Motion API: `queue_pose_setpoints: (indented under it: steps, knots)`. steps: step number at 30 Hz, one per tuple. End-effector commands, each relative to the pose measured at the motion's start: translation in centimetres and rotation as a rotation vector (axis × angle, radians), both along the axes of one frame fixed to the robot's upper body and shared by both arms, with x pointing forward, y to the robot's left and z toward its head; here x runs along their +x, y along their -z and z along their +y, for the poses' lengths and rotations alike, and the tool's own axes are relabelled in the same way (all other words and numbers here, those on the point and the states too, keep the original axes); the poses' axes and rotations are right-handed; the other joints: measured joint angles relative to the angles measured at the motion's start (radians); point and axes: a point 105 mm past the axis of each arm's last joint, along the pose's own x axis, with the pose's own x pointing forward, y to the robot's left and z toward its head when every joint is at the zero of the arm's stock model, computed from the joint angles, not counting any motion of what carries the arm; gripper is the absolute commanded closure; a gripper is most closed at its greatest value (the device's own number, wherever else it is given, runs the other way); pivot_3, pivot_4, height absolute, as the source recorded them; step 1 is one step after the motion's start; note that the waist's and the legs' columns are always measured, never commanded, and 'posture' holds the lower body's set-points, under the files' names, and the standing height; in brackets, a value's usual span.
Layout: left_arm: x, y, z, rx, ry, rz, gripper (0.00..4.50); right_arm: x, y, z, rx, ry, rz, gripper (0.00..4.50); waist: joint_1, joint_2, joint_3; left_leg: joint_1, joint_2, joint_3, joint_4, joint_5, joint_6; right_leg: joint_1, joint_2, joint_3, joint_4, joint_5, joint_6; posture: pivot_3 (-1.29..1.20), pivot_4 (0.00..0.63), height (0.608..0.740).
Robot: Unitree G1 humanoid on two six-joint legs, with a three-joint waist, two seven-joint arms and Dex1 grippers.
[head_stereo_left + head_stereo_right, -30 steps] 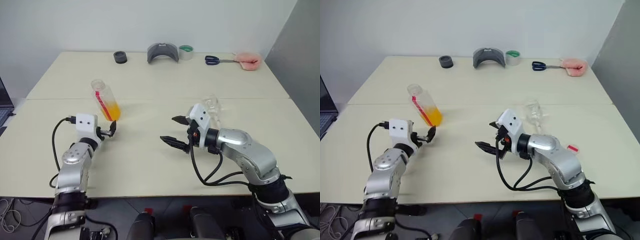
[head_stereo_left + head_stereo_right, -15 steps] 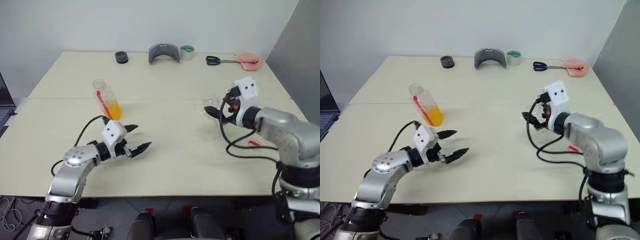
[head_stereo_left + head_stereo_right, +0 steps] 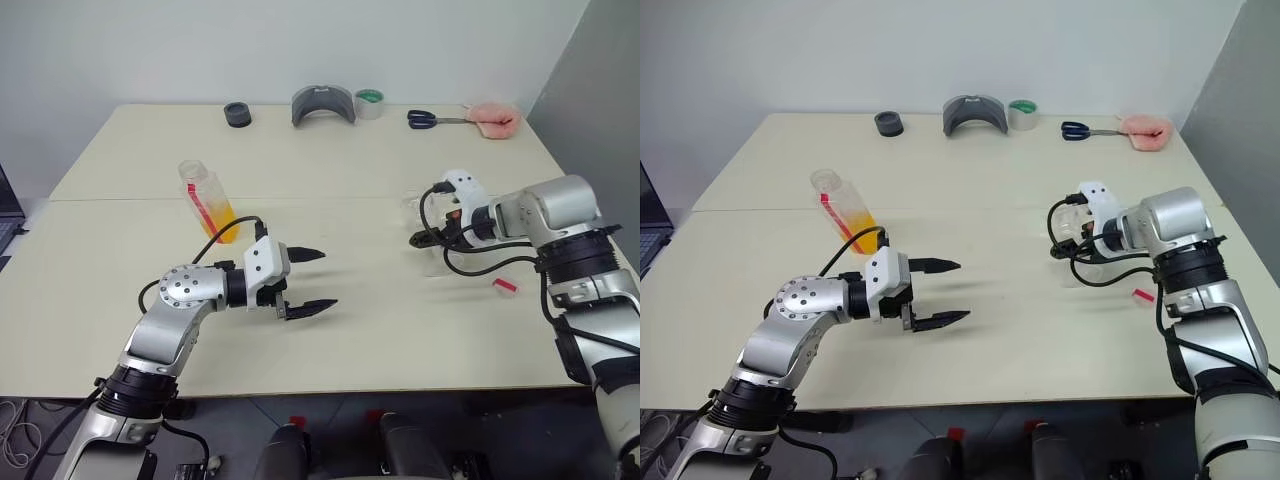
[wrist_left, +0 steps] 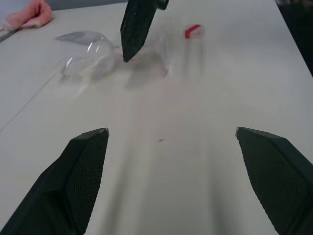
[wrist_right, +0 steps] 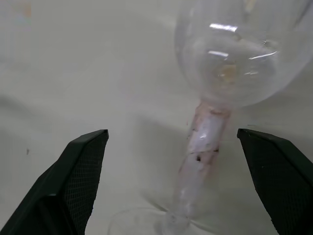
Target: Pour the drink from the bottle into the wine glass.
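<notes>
Wine glass (image 5: 230, 58) is lying on its side on the right half of the counter (image 3: 360, 170), bowl toward the far edge, foot toward the robot. Clear, thin-walled, rounded bowl, slim stem with a pinkish smear on it, round flat foot. Empty.

Right gripper (image 5: 173, 142) hangs just over the stem, fingers spread fully wide, one each side of it, nothing held. My read: step in hand is picking up the glass to stand it upright; no pouring possible yet. Next move calls for closing on the stem or low bowl, gently – thin glass, smooth, will roll or slip – then tipping it onto its foot.

Bottle (image 3: 207, 200) stands on the left half, well apart from the glass, leaning; clear squarish plastic, red stripe, cap off as far as I can tell. Drink (image 3: 222, 222) fills only the lower part, orange-yellow, translucent.

Left gripper (image 3: 305, 280) is near the bottle but clear of it, pointing across the counter toward the glass, fingers wide apart, empty.

Small red cap (image 3: 505, 285) lies just beside the glass.
</notes>
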Motion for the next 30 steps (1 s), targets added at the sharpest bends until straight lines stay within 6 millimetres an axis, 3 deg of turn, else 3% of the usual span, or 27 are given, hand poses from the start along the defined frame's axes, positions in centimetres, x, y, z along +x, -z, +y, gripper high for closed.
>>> queue_pose_setpoints:
  steps: [1,5,15,21,25,30]
  knots:
    - [-0.2,-0.9,-0.5,0.004,0.032,-0.051,0.02,0.9,-0.4,-0.2,-0.02,-0.013,-0.007,0.0,0.0,0.0,0.0,0.0,0.0,0.0,0.0,0.0,0.0,0.0,0.0,0.0,0.0,0.0,0.0,0.0,0.15,0.74]
    - [-0.2,-1.0,-0.6,-0.002,0.021,-0.064,0.0,1.1,0.0,-0.3,-0.026,-0.033,0.029,0.91,0.0,0.0,0.0,0.0,0.0,0.0,0.0,0.0,0.0,0.0,0.0,0.0,0.0,0.0,0.0,0.0,0.15,0.74]
    - [-0.7,-0.4,-1.3,-0.002,0.024,-0.076,0.0,1.5,-0.5,-0.1,-0.04,-0.077,0.053,4.31,-0.002,0.0,0.0,0.001,0.0,0.0,0.0,0.0,0.0,0.0,0.0,0.0,0.0,0.0,0.0,0.0,0.15,0.74]
    - [-0.6,-0.3,-1.0,0.003,0.01,-0.078,0.0,2.6,-2.6,0.4,0.022,-0.035,-0.022,4.33,-0.001,0.001,0.001,0.0,0.0,0.0,0.0,0.0,0.0,-0.001,0.0,0.0,0.001,0.0,0.0,0.0,0.15,0.74]
    - [-0.3,-0.5,-0.8,0.0,-0.009,-0.083,0.0,3.8,-4.2,2.1,0.174,0.012,-0.129,4.33,-0.002,0.002,0.001,0.0,0.0,0.0,0.0,0.0,0.0,-0.001,0.0,0.001,0.001,0.0,0.0,0.0,0.15,0.74]
    - [0.0,-0.6,-0.5,0.013,-0.014,-0.092,0.0,4.5,-3.4,3.1,0.254,0.055,-0.243,4.33,0.0,0.002,0.001,-0.001,0.0,0.0,0.0,0.0,0.0,-0.001,0.0,0.0,0.001,0.0,0.0,0.0,0.15,0.74]
